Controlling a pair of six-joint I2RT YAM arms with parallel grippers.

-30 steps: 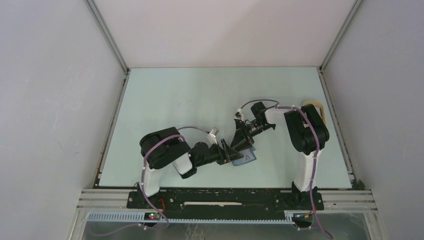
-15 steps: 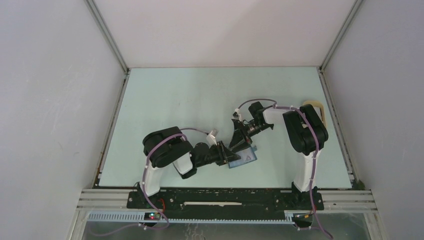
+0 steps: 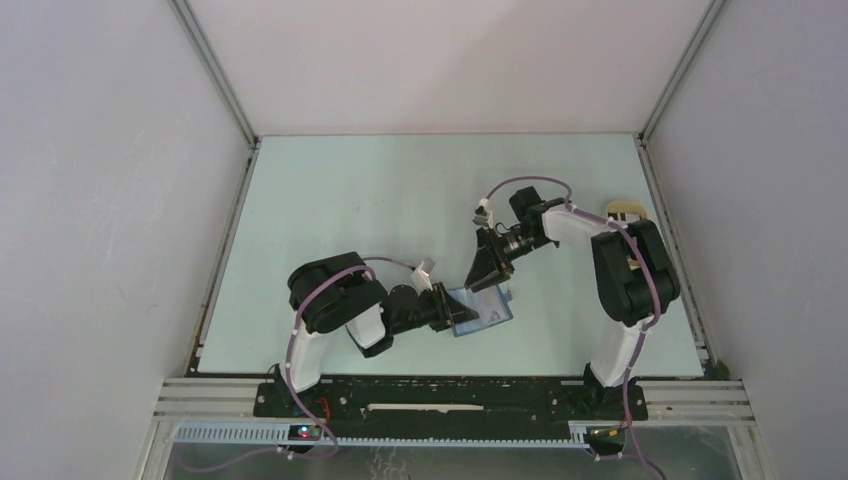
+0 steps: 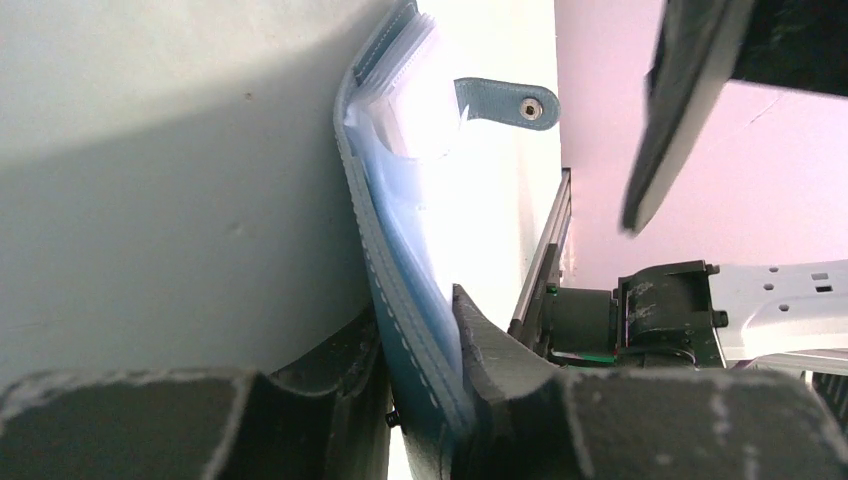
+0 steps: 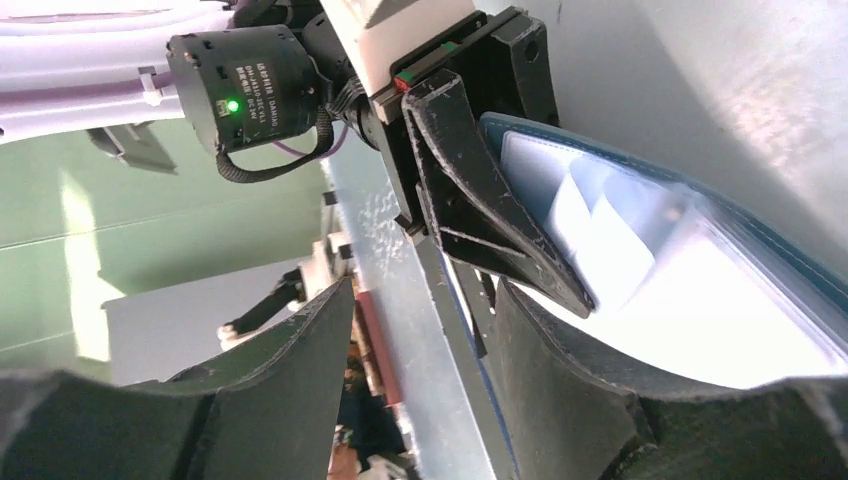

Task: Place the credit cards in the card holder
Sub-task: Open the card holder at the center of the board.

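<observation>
- The left gripper [image 3: 457,308] is clamped on the left edge of the card holder [image 3: 487,312], with one finger on each side of the blue cover.
- The card holder is open on the pale green table [image 3: 350,200], in front of the left arm.
- Its snap strap [image 4: 505,103] sticks out at the far end.
- Whitish credit cards [image 5: 598,236] sit in its clear inner pockets.
- The right gripper [image 3: 486,274] hangs just above the card holder with its fingers apart and nothing between them.

Setting: robotics lab test cell. Evidence: plain white panel walls [image 3: 100,220] left, right and far; aluminium frame posts [image 3: 216,72] at the far corners; pale green table [image 3: 350,200]; left arm [image 3: 325,305] and right arm [image 3: 630,275] bolted to a black base plate [image 3: 520,398] at the near edge; purple cables [image 3: 525,181]; slotted cable duct [image 3: 420,435] nearest.
</observation>
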